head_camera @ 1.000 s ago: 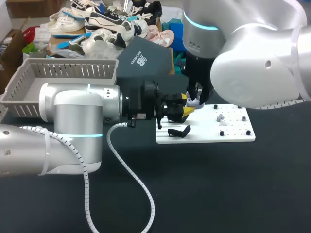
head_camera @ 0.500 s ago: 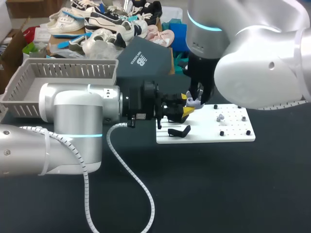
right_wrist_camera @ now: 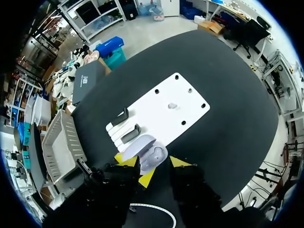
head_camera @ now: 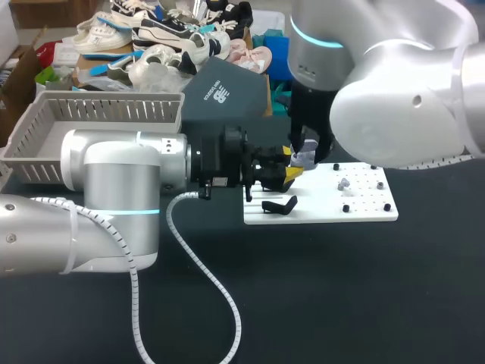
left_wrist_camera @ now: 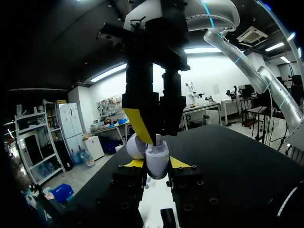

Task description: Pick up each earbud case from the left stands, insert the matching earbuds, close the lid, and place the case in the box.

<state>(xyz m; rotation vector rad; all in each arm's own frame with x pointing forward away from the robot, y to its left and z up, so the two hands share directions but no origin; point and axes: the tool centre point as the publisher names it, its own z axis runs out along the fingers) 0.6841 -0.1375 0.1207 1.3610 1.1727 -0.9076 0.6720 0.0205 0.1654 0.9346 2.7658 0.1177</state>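
Left gripper (left_wrist_camera: 156, 165) of mine was clamped on the earbud case (left_wrist_camera: 157, 156), one yellow tip pressed to each side of it. It held the case up off the bench (head_camera: 341, 296), over the left end of the white board (head_camera: 364, 210). The case's lid (left_wrist_camera: 135, 146) stood open, swung off to one side of the body. My right gripper (left_wrist_camera: 159, 135) hung straight down over the open case, its end close above the opening. That gripper was apart, but I could not tell whether it touched the case. Seen from my right wrist, the case lay just under that gripper, with the board stretching away beyond it. A pair of black stands (right_wrist_camera: 119, 116) sat side by side at the end of the board nearest the case. A small pale piece (right_wrist_camera: 172, 105) sat near the board's middle, among a scatter of dark dots. The grey crate (head_camera: 98, 114) stood at the far left of the bench, behind my left arm and well apart from the board. A white coiled cable (head_camera: 220, 292) looped from my left arm down across the dark bench top.
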